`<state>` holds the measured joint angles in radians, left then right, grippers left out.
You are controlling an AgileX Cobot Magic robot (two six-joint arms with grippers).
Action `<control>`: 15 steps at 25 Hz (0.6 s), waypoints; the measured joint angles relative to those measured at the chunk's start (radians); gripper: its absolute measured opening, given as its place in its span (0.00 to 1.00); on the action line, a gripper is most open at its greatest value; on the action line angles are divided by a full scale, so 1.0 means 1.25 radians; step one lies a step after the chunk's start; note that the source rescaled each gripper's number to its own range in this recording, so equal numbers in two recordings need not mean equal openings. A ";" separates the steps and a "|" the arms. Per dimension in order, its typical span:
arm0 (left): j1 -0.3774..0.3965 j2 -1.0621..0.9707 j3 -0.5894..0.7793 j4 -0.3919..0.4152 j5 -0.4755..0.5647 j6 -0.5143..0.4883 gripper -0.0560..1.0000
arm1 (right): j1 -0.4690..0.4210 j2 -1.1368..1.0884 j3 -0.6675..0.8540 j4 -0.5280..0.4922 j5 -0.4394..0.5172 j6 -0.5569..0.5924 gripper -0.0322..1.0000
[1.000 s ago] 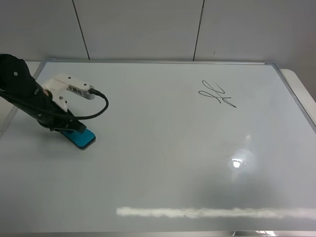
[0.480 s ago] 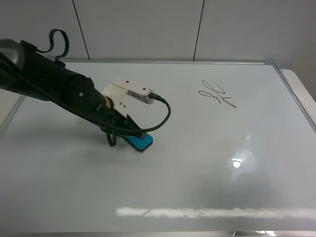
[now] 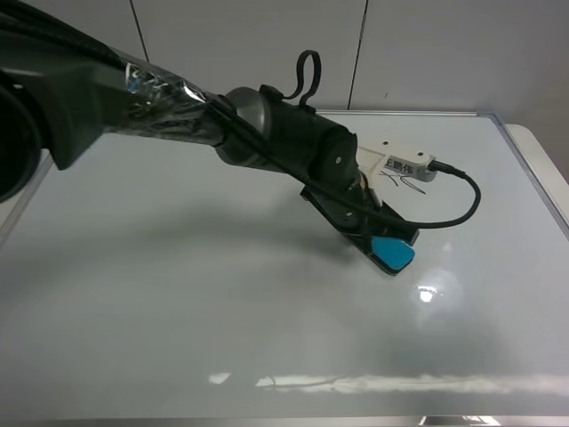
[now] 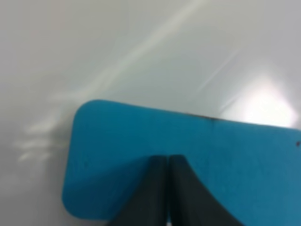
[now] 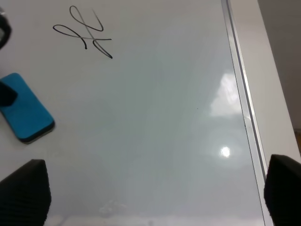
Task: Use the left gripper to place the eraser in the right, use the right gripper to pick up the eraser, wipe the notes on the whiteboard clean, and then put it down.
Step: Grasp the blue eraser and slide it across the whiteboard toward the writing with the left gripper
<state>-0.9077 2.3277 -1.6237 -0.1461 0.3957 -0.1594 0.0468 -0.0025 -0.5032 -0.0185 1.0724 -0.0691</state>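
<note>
My left gripper [image 3: 377, 242], on the silver-taped arm, reaches across the whiteboard [image 3: 178, 294] to right of centre. It is shut on the teal-blue eraser [image 3: 392, 253], held low at the board surface. In the left wrist view the closed fingers [image 4: 155, 188] press on the eraser's top [image 4: 197, 141]. The notes [image 3: 407, 186] lie just behind, partly hidden by the white wrist box. In the right wrist view the notes [image 5: 87, 33] and the eraser [image 5: 26, 115] show. My right gripper [image 5: 153, 195] is open and empty, back from the eraser. It is out of the exterior view.
The board's silver frame [image 5: 237, 70] runs along the right side, with a white table edge [image 3: 542, 156] beyond it. The left arm's black cable [image 3: 458, 209] loops over the board near the notes. A grey panelled wall [image 3: 249, 53] stands behind.
The left arm has swept from the board's left side to right of centre, carrying the eraser with it. The wrist box now covers part of the notes.
</note>
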 joint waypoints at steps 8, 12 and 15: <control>-0.019 0.102 -0.232 0.006 0.128 -0.022 0.05 | 0.000 0.000 0.000 -0.001 0.000 0.005 0.81; -0.024 0.106 -0.269 0.071 0.202 -0.061 0.05 | 0.000 0.000 0.000 -0.004 -0.001 0.005 0.81; -0.027 0.100 -0.280 0.102 0.248 -0.077 0.05 | 0.000 0.000 0.000 -0.008 -0.001 0.005 0.81</control>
<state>-0.9413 2.4525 -1.9732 -0.0186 0.7055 -0.2553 0.0468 -0.0025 -0.5032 -0.0289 1.0716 -0.0624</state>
